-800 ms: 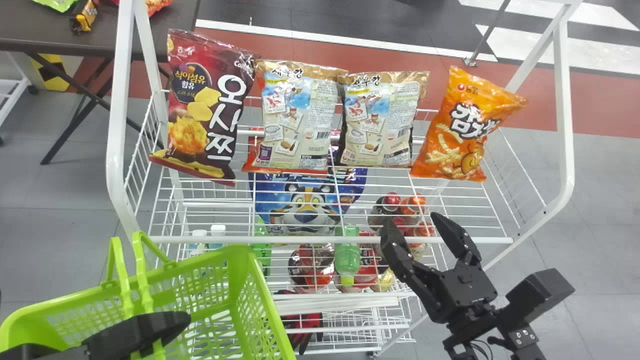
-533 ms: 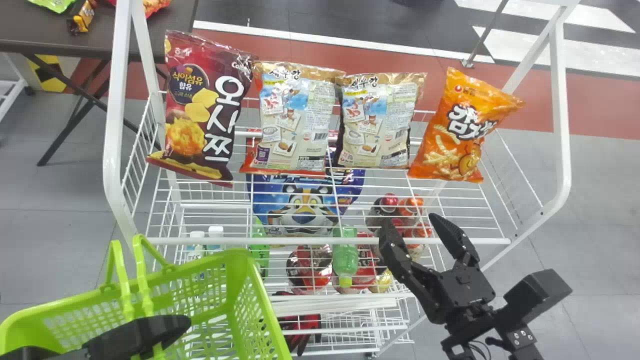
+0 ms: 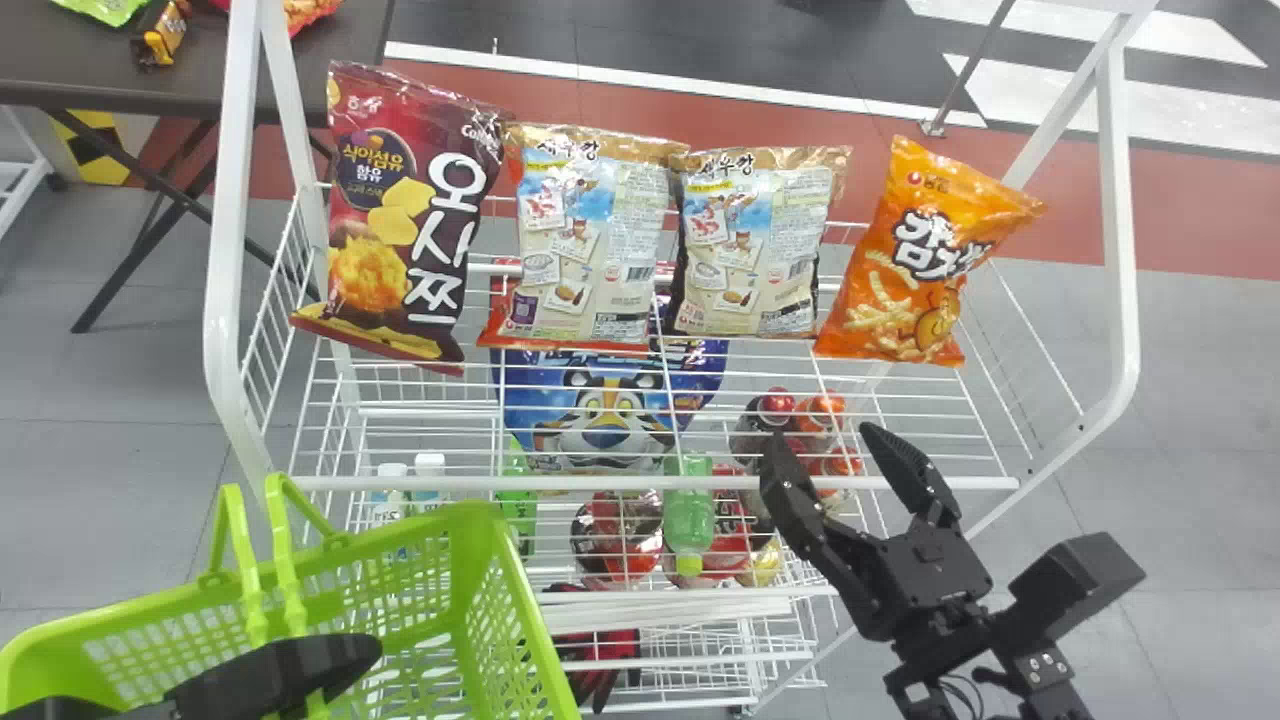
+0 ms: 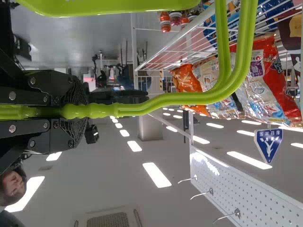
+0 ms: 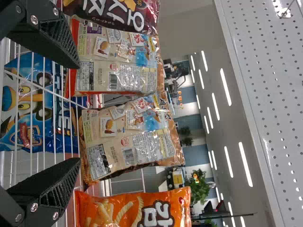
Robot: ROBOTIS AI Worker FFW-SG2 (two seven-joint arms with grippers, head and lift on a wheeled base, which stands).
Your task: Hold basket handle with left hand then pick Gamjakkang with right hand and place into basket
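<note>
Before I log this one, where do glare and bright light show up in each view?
Head view: small glints on the creased wrapping of the Gamjakkang bag and the maroon bag; left wrist view: ceiling lights burn out to white, with a bright patch on the perforated panel; right wrist view: ceiling lights again, as white strips.

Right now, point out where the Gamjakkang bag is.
The Gamjakkang bag stands at the right end of the rack's row of snack bags in the head view, beside a beige-backed snack bag.

the right gripper gapes toward pale snack bags, with apparently gamjakkang beside them
</note>
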